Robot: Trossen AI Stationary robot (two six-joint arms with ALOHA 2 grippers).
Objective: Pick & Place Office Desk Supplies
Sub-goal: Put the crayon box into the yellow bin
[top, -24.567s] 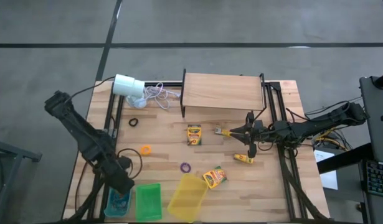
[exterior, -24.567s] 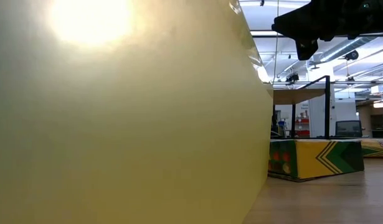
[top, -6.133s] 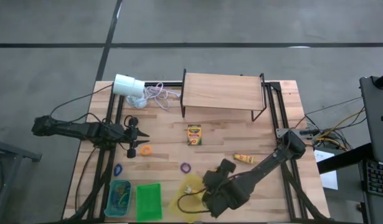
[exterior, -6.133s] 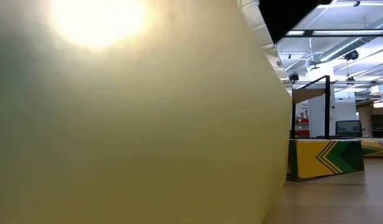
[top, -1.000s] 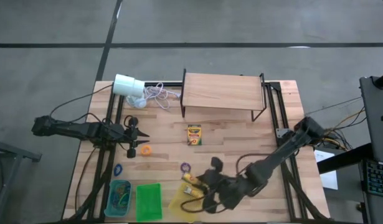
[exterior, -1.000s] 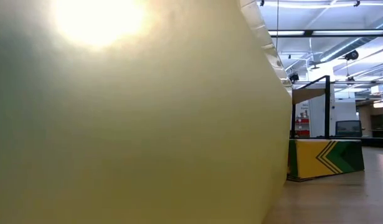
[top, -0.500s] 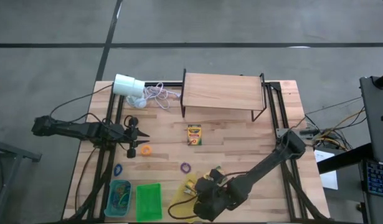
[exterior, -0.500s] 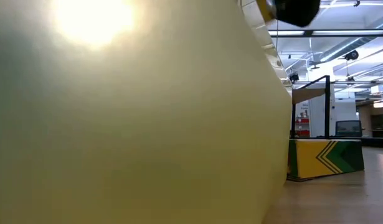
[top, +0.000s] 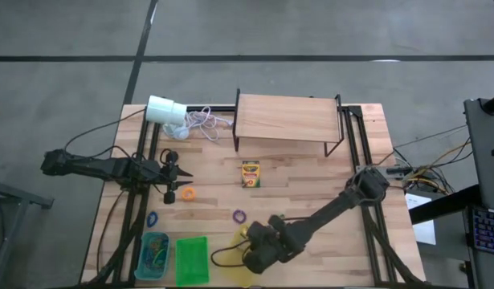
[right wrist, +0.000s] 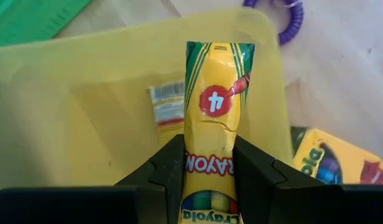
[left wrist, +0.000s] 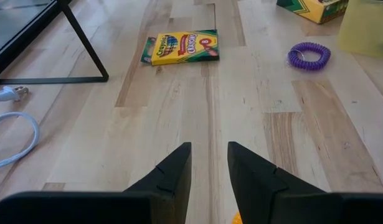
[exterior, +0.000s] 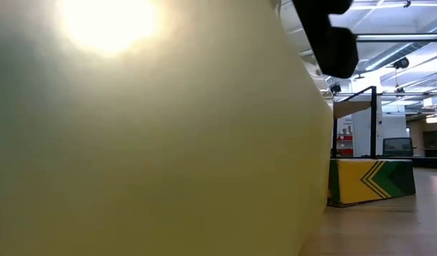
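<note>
My right gripper [right wrist: 208, 163] is shut on a yellow-and-green crayon packet [right wrist: 215, 106] over the inside of the yellow bin [right wrist: 66, 124] at the table's near edge [top: 248, 246]. Another small packet [right wrist: 168, 109] lies on the bin's floor. A crayon box [right wrist: 331, 163] lies on the table beside the bin. A second crayon box [top: 251, 172] lies flat at mid-table. A purple coil band [top: 239, 215], an orange band [top: 187, 193] and a blue band [top: 153, 217] lie on the wood. My left gripper [top: 181, 175] waits open at the left, beside the orange band. My right gripper pinches the crayon packet between its two fingers, one on each long side [right wrist: 210, 167], at the packet's rear part. The fingers slant steeply down from the table's right and lie along the packet. Its front end [right wrist: 219, 53] juts out past the fingertips over the bin.
A blue bin [top: 154, 255] with bands and a green bin [top: 192, 261] stand left of the yellow one. A wooden shelf [top: 287, 119] stands at the back, with a white cylinder [top: 166, 111] and its cord to its left. The yellow bin's wall [exterior: 147, 142] fills the low view.
My right gripper has gone down and toward the table's near-left, from above mid-table to over the yellow bin's inside. It has tipped steeper downward and rolled. Its grip is a little wider, now on another packet.
</note>
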